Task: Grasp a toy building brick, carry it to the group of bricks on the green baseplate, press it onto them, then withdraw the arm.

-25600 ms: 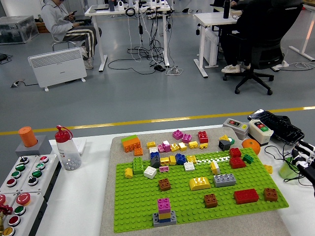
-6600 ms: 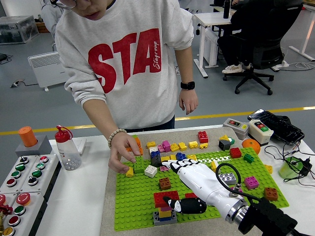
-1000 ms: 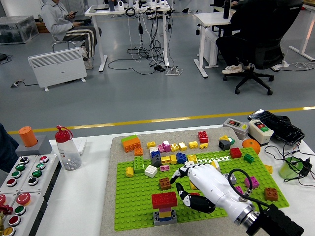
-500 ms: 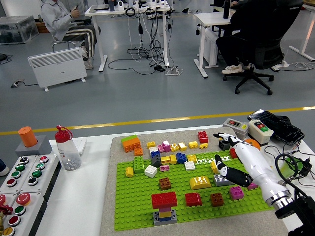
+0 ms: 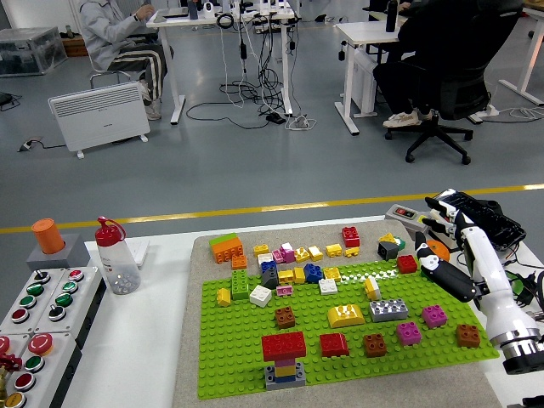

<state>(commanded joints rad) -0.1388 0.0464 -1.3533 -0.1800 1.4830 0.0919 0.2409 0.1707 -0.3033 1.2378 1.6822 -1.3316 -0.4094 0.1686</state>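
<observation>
A red brick (image 5: pixel 283 344) sits on top of a small stack of magenta, yellow and grey bricks (image 5: pixel 286 371) at the front edge of the green baseplate (image 5: pixel 238 353). My right hand (image 5: pixel 439 240), white with black fingertips, is raised over the right end of the plate, far from the stack. Its fingers are spread and it holds nothing. Its forearm (image 5: pixel 501 310) runs down to the right edge. My left hand is out of view.
Loose bricks lie on the plate, among them a red one (image 5: pixel 333 344), a brown one (image 5: pixel 374 344) and a yellow one (image 5: pixel 345 315), with more along its far edge. A button panel (image 5: pixel 34 319) and a bottle (image 5: pixel 115 257) stand at the left. Switch boxes (image 5: pixel 406 218) stand at the back right.
My right hand has pulled back from the middle of the plate to its right end and lifted, empty. The red brick stays on the stack.
</observation>
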